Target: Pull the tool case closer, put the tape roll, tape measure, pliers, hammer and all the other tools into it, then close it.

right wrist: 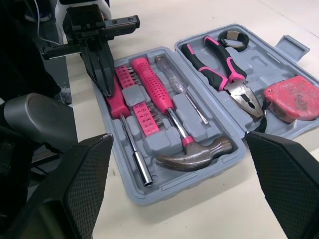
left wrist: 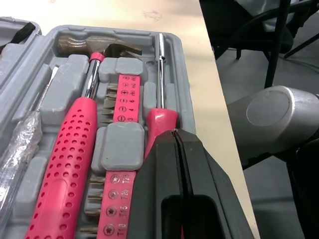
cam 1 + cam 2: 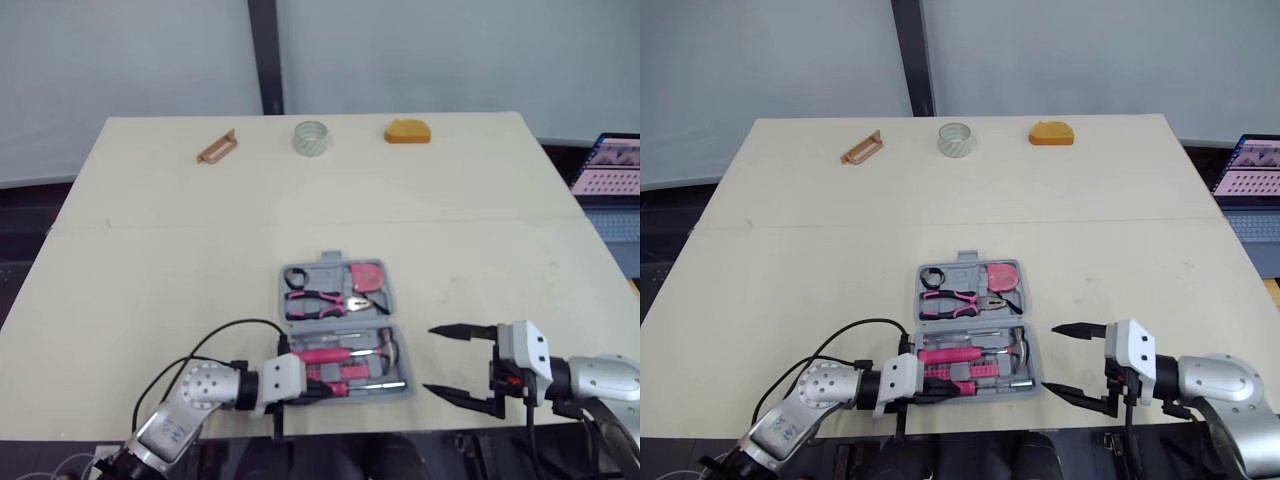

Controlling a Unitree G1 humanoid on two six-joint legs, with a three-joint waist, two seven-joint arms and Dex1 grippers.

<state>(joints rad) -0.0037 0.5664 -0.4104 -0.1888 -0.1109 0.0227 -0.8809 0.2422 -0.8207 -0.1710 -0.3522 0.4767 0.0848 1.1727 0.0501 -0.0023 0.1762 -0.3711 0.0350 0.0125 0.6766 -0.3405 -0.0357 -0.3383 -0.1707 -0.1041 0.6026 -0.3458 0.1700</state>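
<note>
Beige rectangular tabletop (image 3: 150,260); an open laptop with a pink-lit screen (image 3: 610,168) is placed beside its right edge.

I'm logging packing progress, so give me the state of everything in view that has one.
Case: open, both halves flat on the table.
Hammer: in its slot in the case.
Pliers: closed, in the case's far half.
Pink tape measure: in the case's far half.
Tape roll: out of the case, at the table's far side.
Left gripper: shut, tips at the driver handle.
Right gripper: open, beside the case.
</note>
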